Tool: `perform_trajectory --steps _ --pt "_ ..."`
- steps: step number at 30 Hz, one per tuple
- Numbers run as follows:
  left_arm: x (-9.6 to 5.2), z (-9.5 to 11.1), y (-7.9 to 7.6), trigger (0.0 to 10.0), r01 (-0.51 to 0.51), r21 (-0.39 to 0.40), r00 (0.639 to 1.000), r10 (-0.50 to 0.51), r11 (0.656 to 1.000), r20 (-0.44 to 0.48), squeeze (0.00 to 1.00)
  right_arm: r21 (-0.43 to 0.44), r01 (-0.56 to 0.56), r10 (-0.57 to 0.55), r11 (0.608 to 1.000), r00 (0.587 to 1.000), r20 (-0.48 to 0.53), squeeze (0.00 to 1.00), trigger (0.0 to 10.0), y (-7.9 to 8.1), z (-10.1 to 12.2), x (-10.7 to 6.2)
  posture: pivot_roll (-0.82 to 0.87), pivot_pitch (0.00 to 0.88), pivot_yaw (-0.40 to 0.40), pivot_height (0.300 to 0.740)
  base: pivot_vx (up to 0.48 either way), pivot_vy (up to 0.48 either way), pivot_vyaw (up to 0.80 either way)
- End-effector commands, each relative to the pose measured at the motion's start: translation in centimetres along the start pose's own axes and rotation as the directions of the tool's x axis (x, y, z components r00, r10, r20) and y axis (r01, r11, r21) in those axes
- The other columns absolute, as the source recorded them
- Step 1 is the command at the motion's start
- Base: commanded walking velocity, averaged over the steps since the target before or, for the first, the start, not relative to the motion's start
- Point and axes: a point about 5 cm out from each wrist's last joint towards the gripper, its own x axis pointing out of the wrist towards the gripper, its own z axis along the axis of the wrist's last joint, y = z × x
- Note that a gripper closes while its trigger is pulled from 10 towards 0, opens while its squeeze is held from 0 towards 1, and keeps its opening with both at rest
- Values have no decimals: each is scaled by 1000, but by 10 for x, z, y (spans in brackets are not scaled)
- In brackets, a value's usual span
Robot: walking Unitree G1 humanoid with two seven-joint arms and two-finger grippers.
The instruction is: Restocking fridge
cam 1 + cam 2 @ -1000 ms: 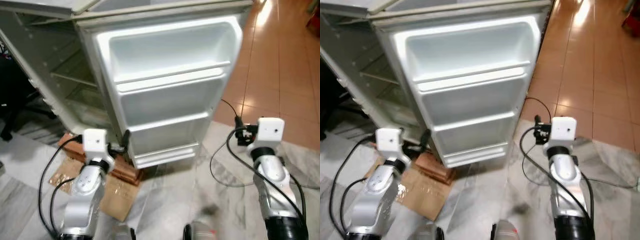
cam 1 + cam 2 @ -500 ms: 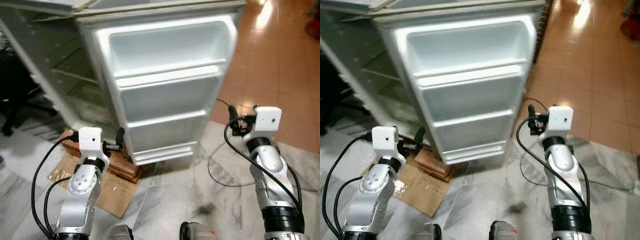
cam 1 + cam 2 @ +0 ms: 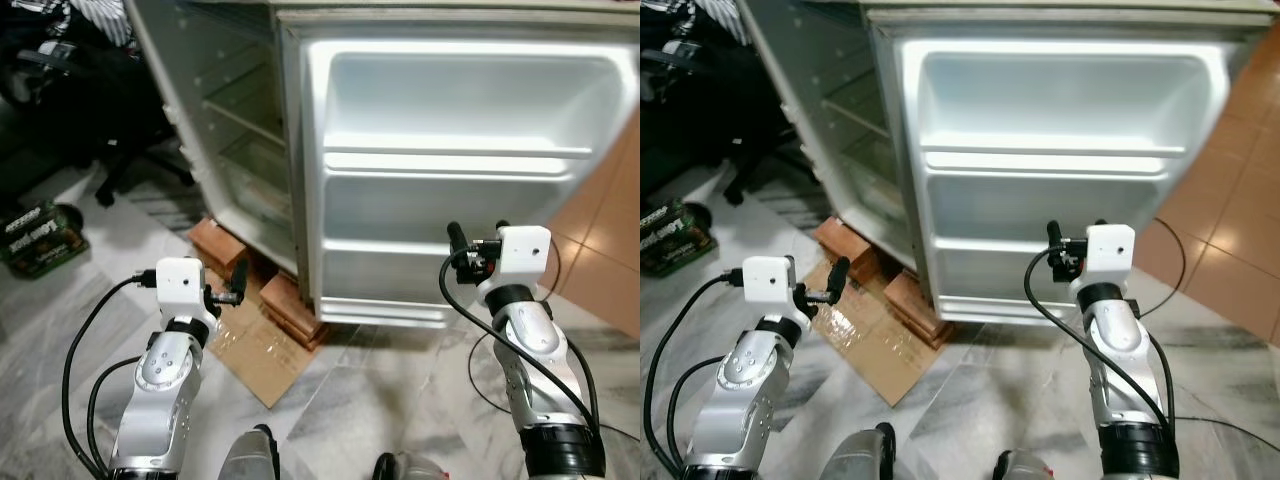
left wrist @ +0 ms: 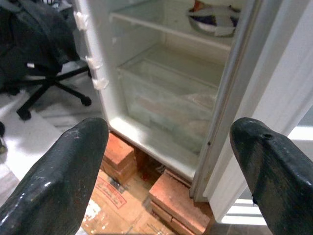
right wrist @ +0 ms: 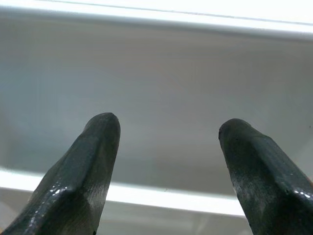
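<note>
- One white fridge (image 3: 250, 150) stands with its body at 11 o'clock and its door (image 3: 460, 170) swung wide at 12 to 1 o'clock, showing the moulded plastic inner face.
- Three door racks (image 3: 1060, 150) run across that face as smooth white ledges, and nothing sits in them.
- Inside the body, the left wrist view shows a clear shelf (image 4: 166, 29) with a rounded white and purple item (image 4: 215, 19) on it, too cut off to name, and below it a frosted, see-through drawer (image 4: 171, 98) whose contents cannot be told.
- Red-brown bricks (image 3: 285, 300) prop the fridge off the grey marble floor (image 3: 380, 400), and a flat sheet of brown cardboard (image 3: 262, 350) lies just in front of them at 7 o'clock.
- A black wheeled office chair (image 3: 120, 110) stands at 10 o'clock, well apart from the door.
- A dark green box (image 3: 35, 235) lies on the floor at 9 o'clock.
- The right claw (image 5: 166, 142) is raised near the lower door rack at 3 o'clock, fingers spread wide, gripping nothing.
- The left claw (image 4: 171, 142) points at the fridge's open body from 8 o'clock, fingers spread wide, also bare.
</note>
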Motion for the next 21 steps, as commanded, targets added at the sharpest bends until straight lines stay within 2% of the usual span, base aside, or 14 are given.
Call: perform_trajectory --steps 1,14,15,21 --pt "-1 0 0 10000 4 -4 1000 -4 1000 0 0 1 8 -8 1000 1000 -6 0 10000 -4 -1 -5 -15 135 46 740 0 -416 0" --pt "0 0 0 10000 4 1 1000 -4 1000 3 0 -19 36 -36 999 999 -4 0 10000 -7 -1 -6 -14 130 44 740 0 -400 0" --pt "0 0 -1 10000 2 -16 1000 -2 1000 7 0 -18 31 -32 999 999 -7 0 10000 -7 -2 -6 -14 129 45 740 0 0 0" --pt "1 1 -1 10000 -11 -9 1000 11 1000 5 0 8 -32 32 999 999 -14 0 10000 3 -3 -6 -13 132 46 740 0 0 0"
